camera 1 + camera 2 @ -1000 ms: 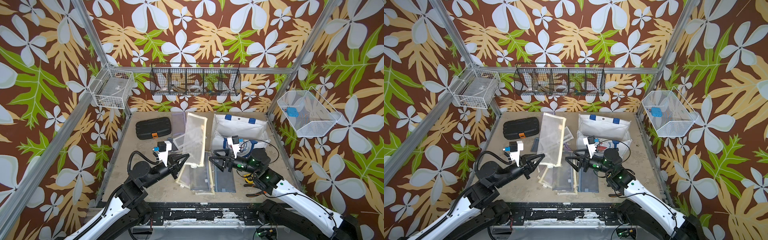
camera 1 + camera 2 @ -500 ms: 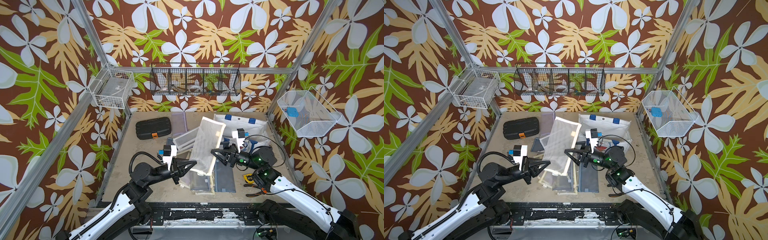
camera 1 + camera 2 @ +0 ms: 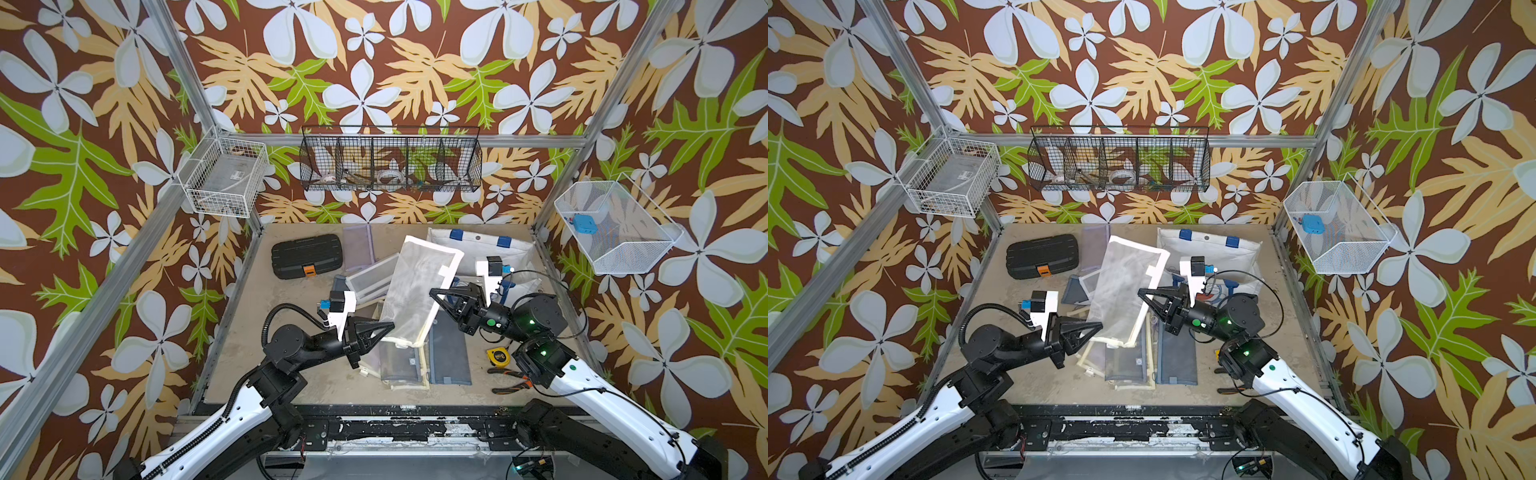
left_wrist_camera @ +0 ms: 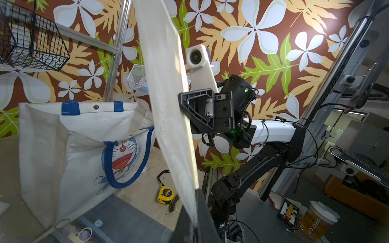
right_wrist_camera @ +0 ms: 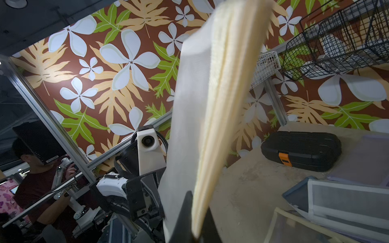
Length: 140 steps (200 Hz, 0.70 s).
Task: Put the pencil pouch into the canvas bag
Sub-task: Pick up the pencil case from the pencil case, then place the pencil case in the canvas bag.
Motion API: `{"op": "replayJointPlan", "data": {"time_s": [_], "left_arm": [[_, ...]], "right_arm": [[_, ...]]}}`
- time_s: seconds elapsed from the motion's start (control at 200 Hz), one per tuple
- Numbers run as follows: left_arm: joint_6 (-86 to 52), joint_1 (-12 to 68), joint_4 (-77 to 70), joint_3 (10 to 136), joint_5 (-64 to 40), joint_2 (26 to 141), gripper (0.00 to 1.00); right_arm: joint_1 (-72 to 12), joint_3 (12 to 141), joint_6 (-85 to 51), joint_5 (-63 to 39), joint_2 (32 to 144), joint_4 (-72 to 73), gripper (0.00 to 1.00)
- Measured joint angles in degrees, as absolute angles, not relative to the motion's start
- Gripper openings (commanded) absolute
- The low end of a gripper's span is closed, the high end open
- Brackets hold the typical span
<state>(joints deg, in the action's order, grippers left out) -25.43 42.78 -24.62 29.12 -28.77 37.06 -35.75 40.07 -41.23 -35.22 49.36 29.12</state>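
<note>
1. While it hung above the bench, the white mesh pencil pouch stretched at a tilt between the two sets of jaws. Its lower near corner met the left jaws and its right-hand long edge met the right jaws.
2. Left of the pouch, bare bench lay open in front of the black case. Beneath the pouch lay a heap of other flat pouches. To its right, the canvas bag stood at the back right corner, its mouth sagging open in the left wrist view. A tape measure and pliers lay nearer the front edge.
3. Left jaws were clenched on the pouch's corner. Right jaws were clenched on its cream-trimmed edge. Each wrist view showed the fabric running down into its own fingertips.
</note>
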Motion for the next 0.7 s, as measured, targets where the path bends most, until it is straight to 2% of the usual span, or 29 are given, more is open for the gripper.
{"op": "replayJointPlan", "data": {"time_s": [0.015,0.03,0.08,0.185,0.44,0.701], "left_arm": [[-25.43,42.78,-24.36,29.08,-28.40,37.10,0.53],[-25.43,42.78,-24.08,29.06,-28.08,37.15,0.64],[-25.45,42.78,-22.87,28.91,-26.55,37.19,0.79],[-25.43,42.78,-20.51,28.84,-23.29,37.76,0.90],[-25.45,42.78,-13.80,28.05,-13.82,39.18,0.92],[-25.98,42.78,-11.29,26.61,-10.98,37.91,0.92]], "right_arm": [[-35.75,40.60,-40.60,-34.89,49.17,27.97,0.00],[-35.75,41.19,-39.77,-34.48,48.99,26.63,0.00],[-35.73,43.79,-36.58,-32.77,48.45,22.22,0.00],[-35.75,52.25,-26.70,-25.43,48.82,9.47,0.00],[-35.70,67.99,-0.01,0.12,55.53,-16.29,0.00],[-35.59,74.63,21.98,20.49,62.35,-20.73,0.00]]}}
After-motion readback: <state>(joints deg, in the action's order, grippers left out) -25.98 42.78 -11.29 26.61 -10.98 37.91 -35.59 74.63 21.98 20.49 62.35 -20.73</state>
